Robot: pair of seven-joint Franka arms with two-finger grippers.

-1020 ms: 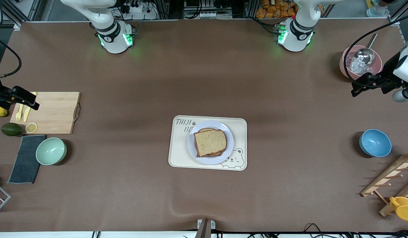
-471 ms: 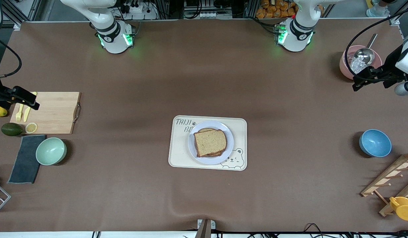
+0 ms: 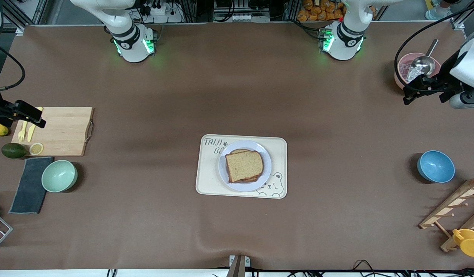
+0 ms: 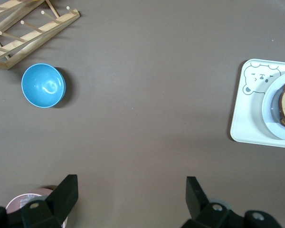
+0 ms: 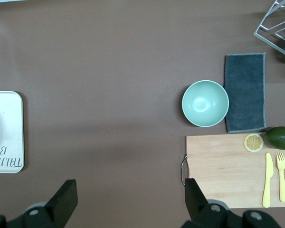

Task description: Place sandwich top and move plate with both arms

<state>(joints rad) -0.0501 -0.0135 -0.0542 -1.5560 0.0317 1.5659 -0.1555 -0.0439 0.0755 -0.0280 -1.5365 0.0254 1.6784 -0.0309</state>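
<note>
sandwich top (image 3: 244, 165) sat on the stack on the plate (image 3: 264, 175) on the tray (image 3: 206, 181) mid-table, so placing looked done; right gripper (image 5: 128, 202) over the cutting board (image 3: 65, 130), left gripper (image 4: 132, 199) by the pink bowl (image 3: 401, 73), both wide open, empty.

You are looking at a robotics lab staged as a kitchen. Two white arms on green-lit bases (image 3: 135, 45) stand along one edge of a brown-covered worktop (image 3: 237, 96), with aluminium framing, cables and power strips (image 3: 156, 9) just off that edge. Toy-like kitchenware sits toward the ends: a cutting board (image 3: 64, 130), bowls (image 3: 435, 166), a wooden rack (image 3: 456, 209).
</note>
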